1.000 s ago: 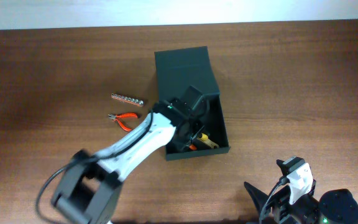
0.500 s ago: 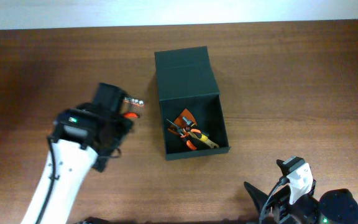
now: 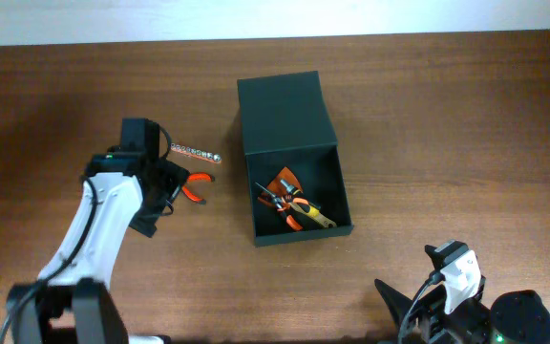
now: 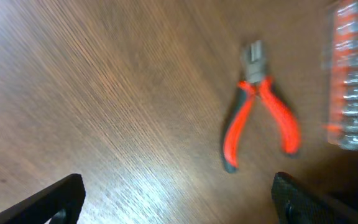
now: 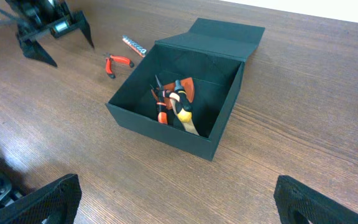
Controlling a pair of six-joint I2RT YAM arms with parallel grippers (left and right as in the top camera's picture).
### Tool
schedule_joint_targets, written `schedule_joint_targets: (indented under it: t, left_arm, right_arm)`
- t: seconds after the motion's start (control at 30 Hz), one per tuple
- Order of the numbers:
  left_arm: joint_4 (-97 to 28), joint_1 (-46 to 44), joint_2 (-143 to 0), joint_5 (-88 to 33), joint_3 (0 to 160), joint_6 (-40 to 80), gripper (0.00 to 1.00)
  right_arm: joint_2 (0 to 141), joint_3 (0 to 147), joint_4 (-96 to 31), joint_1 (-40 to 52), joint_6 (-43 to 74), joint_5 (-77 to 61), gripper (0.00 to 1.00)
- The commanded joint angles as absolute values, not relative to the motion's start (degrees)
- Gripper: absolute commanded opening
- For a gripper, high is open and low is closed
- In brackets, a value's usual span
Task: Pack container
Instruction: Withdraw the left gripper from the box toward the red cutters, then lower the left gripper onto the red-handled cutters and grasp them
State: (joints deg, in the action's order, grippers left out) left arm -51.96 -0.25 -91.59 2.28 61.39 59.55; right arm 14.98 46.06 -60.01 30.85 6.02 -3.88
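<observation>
**A:** Where is the container?

**B:** The dark green, matte, square box stands near the middle of the brown wooden table. It is open, and its hinged flap lid is folded back flat on the far side. On its floor lies a small heap of hand tools with orange, black and yellow handles.

**A:** And the left arm?

**B:** The left gripper hangs over the table well to the left of the box. Its fingers are spread wide with nothing between them. In the wrist view, small red-handled pliers lie on the wood just ahead of it, untouched, with the handles slightly apart.

**A:** Anything else out there?

**B:** A clear strip of small metal bits lies just beyond the pliers, on the far side and apart from them. Both are to the left of the box, outside it.

**A:** The right arm?

**B:** The right gripper is at the near right edge of the table, well apart from the box. It is released too: the two fingertips show at opposite corners of its wrist view, with only bare wood between them. That view looks across into the open box.
</observation>
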Motion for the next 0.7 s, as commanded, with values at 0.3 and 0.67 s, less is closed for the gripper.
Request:
schedule_joint_targets:
  t: [0.3,0.67]
  left_arm:
    - [-49.7,0.4,-104.3,-5.2,64.1,55.6,0.9]
    - [-49.7,-1.1,-108.4,-5.2,71.4,54.5,0.9]
  right_arm:
    - [14.5,45.9,-59.8,31.1,6.5,-3.2,0.99]
    - [14.5,45.9,-59.8,31.1,6.5,-3.2,0.99]
